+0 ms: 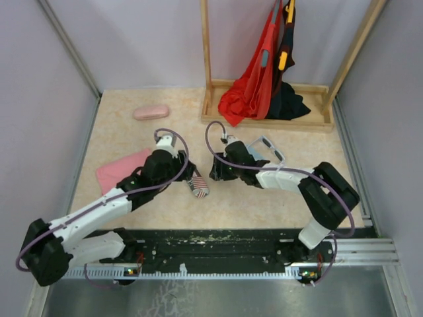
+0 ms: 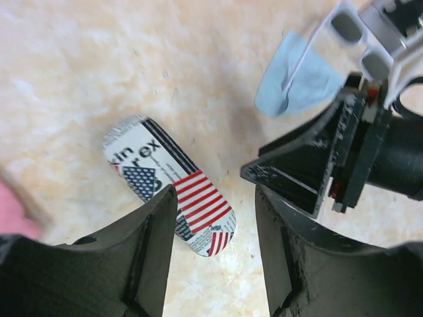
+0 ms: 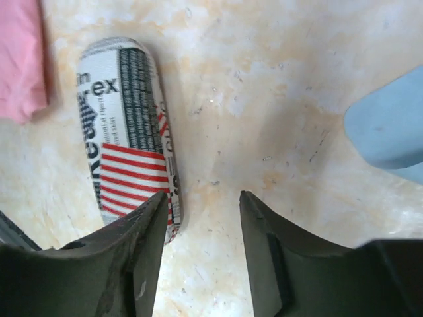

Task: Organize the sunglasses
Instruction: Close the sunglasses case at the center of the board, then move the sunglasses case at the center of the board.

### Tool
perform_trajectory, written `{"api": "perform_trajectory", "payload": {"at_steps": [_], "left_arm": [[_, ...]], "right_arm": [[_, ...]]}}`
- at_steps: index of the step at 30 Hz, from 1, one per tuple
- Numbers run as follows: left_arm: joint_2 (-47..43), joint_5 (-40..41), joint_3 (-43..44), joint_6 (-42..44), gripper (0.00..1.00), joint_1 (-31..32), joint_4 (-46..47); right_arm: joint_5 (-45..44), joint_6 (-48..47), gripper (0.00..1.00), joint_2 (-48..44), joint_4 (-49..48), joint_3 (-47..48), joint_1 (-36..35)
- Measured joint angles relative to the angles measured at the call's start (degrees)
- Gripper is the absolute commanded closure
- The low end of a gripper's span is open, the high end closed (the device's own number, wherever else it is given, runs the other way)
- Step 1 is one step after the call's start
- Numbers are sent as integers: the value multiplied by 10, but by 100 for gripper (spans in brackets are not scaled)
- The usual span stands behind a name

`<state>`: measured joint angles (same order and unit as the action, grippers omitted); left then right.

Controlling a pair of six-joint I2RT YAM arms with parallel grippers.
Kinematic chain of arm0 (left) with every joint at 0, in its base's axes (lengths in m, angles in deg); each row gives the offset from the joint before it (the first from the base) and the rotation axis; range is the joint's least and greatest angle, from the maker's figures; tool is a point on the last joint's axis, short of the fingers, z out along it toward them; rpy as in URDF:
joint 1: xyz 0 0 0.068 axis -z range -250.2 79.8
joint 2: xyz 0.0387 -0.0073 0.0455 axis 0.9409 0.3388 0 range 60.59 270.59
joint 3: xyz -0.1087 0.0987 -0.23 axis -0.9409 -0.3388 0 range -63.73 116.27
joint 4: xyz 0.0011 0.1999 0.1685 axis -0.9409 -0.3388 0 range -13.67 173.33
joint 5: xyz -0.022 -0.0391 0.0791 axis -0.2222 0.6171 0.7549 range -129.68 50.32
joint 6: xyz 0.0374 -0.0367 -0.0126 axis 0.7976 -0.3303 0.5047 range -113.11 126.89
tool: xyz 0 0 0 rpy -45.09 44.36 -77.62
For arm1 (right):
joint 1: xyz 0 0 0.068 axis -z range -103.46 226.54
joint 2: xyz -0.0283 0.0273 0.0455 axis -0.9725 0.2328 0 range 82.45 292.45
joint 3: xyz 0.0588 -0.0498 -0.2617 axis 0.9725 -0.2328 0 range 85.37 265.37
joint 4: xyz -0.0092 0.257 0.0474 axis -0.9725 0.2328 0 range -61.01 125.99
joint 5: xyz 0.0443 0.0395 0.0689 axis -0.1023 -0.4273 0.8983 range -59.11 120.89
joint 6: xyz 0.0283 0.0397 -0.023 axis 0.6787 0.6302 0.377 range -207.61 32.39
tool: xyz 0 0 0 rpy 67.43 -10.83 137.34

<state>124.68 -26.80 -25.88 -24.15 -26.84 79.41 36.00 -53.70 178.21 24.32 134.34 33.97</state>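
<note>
A pair of sunglasses with a chunky white frame and dark lenses lies on the table just behind my right wrist; they also show at the top right of the left wrist view. My left gripper is open, its left finger over the end of a flag-printed case. My right gripper faces it from the right, also open, with bare table between its fingers and the same flag-printed case beside its left finger. Neither gripper holds anything.
A light-blue cloth lies by the sunglasses. A pink cloth is at the left, and a pink case sits farther back. A wooden rack with red and black fabric stands at the back right.
</note>
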Motion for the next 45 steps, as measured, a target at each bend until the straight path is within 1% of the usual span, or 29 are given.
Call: {"api": "perform_trajectory", "payload": {"at_steps": [2, 4, 5, 7, 9, 12, 14, 18, 24, 27, 31, 38, 42, 45], "left_arm": [[-44, 28, 4, 5, 40, -1, -18], [-99, 63, 5, 9, 36, -1, -41], [-123, 79, 6, 12, 34, -1, -51], [-162, 108, 7, 15, 30, -1, -73], [-197, 137, 11, 16, 27, -1, -103], [-228, 167, 17, 15, 21, -3, -146], [-245, 180, 18, 15, 19, -4, -170], [-283, 198, 18, 15, 16, -4, -211], [-313, 208, 18, 15, 16, -4, -248], [-323, 209, 18, 15, 16, -4, -259], [-333, 209, 18, 15, 16, -4, -261], [-335, 205, 18, 15, 16, -4, -261], [-341, 201, 18, 15, 16, -4, -261], [-343, 197, 18, 16, 16, -4, -261]], "right_arm": [[-9, -23, 38, -39, 3, -12, -1], [-17, -42, 31, -59, 4, -11, -5], [-23, -54, 28, -66, 10, -7, -10], [-33, -73, 18, -69, 22, 9, -27], [-42, -90, 13, -66, 42, 33, -51], [-58, -114, 11, -42, 65, 84, -86], [-73, -127, 10, -14, 82, 121, -103], [-106, -146, 9, 49, 116, 180, -127], [-136, -159, 9, 117, 174, 224, -137], [-141, -159, 13, 136, 191, 231, -139], [-147, -158, 23, 148, 209, 240, -145], [-164, -142, 45, 158, 219, 258, -151], [-171, -128, 53, 158, 219, 258, -151], [-181, -114, 56, 158, 219, 258, -151]]}}
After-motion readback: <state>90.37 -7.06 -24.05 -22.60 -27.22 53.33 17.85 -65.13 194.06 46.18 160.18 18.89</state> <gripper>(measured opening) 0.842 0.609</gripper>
